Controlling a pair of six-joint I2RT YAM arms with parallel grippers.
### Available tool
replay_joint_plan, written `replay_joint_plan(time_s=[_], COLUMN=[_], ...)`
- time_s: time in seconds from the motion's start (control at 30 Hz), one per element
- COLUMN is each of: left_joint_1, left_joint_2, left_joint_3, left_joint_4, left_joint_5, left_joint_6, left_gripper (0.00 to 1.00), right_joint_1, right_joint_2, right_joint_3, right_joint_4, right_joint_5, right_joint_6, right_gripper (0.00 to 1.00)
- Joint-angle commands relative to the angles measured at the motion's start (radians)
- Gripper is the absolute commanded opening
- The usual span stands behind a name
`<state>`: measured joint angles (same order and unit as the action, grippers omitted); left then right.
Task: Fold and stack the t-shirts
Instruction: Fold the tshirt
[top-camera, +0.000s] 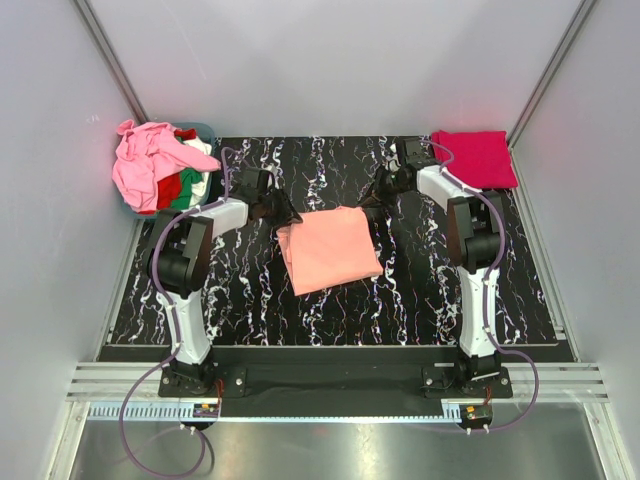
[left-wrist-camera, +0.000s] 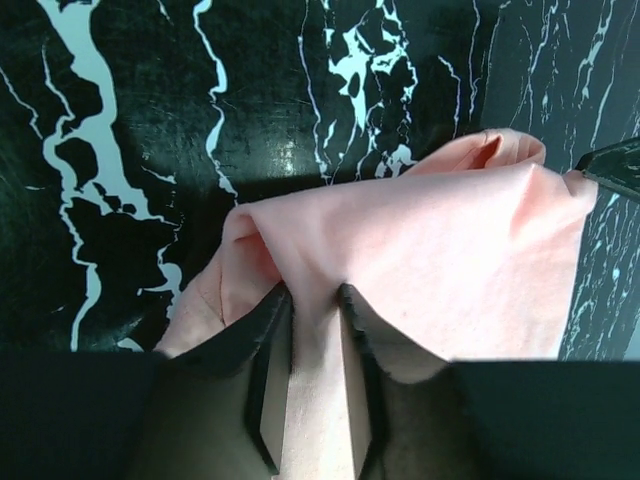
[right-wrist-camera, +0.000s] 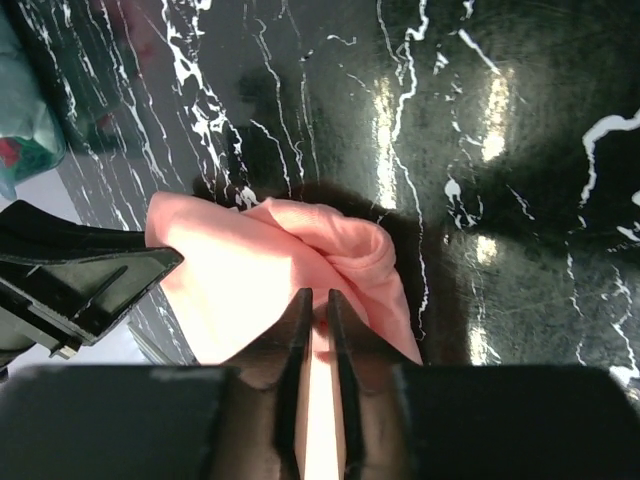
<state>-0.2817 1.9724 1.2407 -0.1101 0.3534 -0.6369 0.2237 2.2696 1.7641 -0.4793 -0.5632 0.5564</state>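
A salmon-orange t-shirt (top-camera: 330, 248) lies partly folded in the middle of the black marbled mat. My left gripper (top-camera: 287, 215) is shut on its far left corner; in the left wrist view the cloth (left-wrist-camera: 420, 270) bunches between the two fingers (left-wrist-camera: 272, 330). My right gripper (top-camera: 372, 200) is shut on the far right corner, a rolled fold of the shirt (right-wrist-camera: 300, 250) pinched at its tips (right-wrist-camera: 316, 300). A crimson-pink t-shirt (top-camera: 476, 157) lies folded at the far right corner of the mat. Light pink (top-camera: 145, 165), red, green and white shirts are heaped at the far left.
The heap of shirts sits in a small teal tub (top-camera: 205, 132) at the mat's far left corner. Grey walls close in on both sides and behind. The mat's near edge meets a metal rail (top-camera: 330, 385) by the arm bases.
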Motion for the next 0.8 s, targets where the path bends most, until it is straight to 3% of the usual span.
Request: replay_joint_plan(time_s=[0.0, 0.1, 0.17, 0.37, 0.57, 0.77], left_joint_1=[-0.01, -0.013, -0.016, -0.04, -0.085, -0.198], left_joint_2=[-0.018, -0.036, -0.075, -0.24, -0.432, -0.647], left_joint_3=[0.029, 0.026, 0.023, -0.021, -0.099, -0.231], left_joint_4=[0.055, 0.049, 0.04, -0.003, -0.066, -0.132], left_joint_5=[0.03, 0.033, 0.032, -0.001, -0.047, -0.139], left_joint_6=[0.011, 0.011, 0.011, 0.022, 0.026, -0.018], left_gripper=[0.23, 0.06, 0.0, 0.0, 0.0, 0.0], right_joint_1=[0.011, 0.011, 0.011, 0.012, 0.011, 0.011], right_joint_2=[-0.022, -0.041, -0.059, -0.179, -0.421, -0.703], right_joint_3=[-0.012, -0.029, -0.044, -0.139, -0.282, -0.495], right_joint_4=[0.051, 0.057, 0.061, 0.077, 0.082, 0.076], right_joint_5=[-0.044, -0.05, -0.05, -0.05, -0.032, 0.005], right_joint_6=[0.014, 0.013, 0.01, 0.008, 0.002, 0.01], right_gripper=[0.13, 0.03, 0.01, 0.0, 0.0, 0.0])
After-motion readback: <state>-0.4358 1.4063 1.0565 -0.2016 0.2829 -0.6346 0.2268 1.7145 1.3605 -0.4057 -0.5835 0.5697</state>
